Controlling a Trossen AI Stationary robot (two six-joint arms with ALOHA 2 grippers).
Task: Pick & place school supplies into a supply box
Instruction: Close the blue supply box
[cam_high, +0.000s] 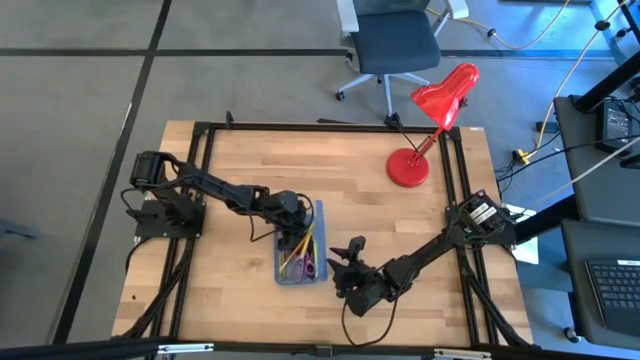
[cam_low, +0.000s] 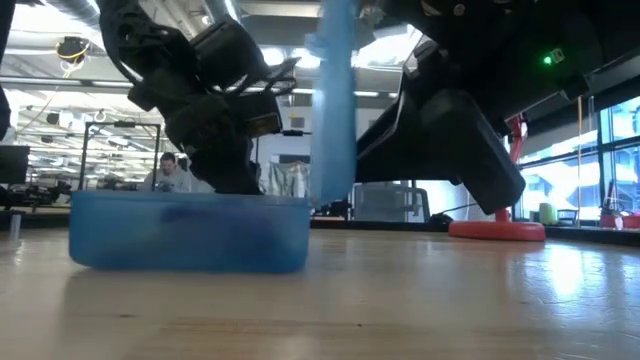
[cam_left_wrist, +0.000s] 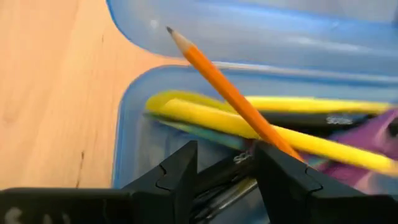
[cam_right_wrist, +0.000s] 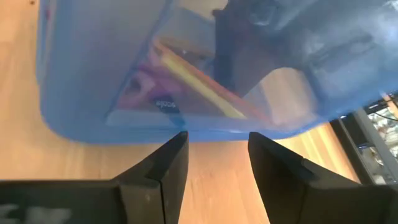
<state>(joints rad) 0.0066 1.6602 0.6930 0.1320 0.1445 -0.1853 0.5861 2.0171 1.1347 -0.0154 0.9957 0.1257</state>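
Note:
The supply box (cam_high: 279, 262) lies open near the table's front middle, and its lid (cam_high: 319, 225) stands upright along its right side. Inside it lie school supplies: yellow pens (cam_left_wrist: 205, 115), a black pen (cam_left_wrist: 323, 121) and purple scissors (cam_left_wrist: 373, 134). An orange pencil (cam_left_wrist: 217, 81) slants up, with its point over the rim. My left gripper (cam_left_wrist: 225, 149) reaches down into the box's far end, open, with another dark pen (cam_left_wrist: 227, 174) between its fingers. My right gripper (cam_right_wrist: 216, 134) is open just outside the box's right side, by the blue wall (cam_right_wrist: 93, 81). My left gripper comes slanting down from the table's far left, with its fingers on either side of the dark pen (cam_left_wrist: 217, 180) in the box. The orange pencil runs past one finger (cam_left_wrist: 280, 168). I cannot tell whether the fingers touch either one.
A red desk lamp (cam_high: 425, 150) stands at the table's far right, its base (cam_low: 497, 230) on the wood. Bare wood lies left of the box and along the far edge. An office chair (cam_high: 395, 45) stands beyond the table.

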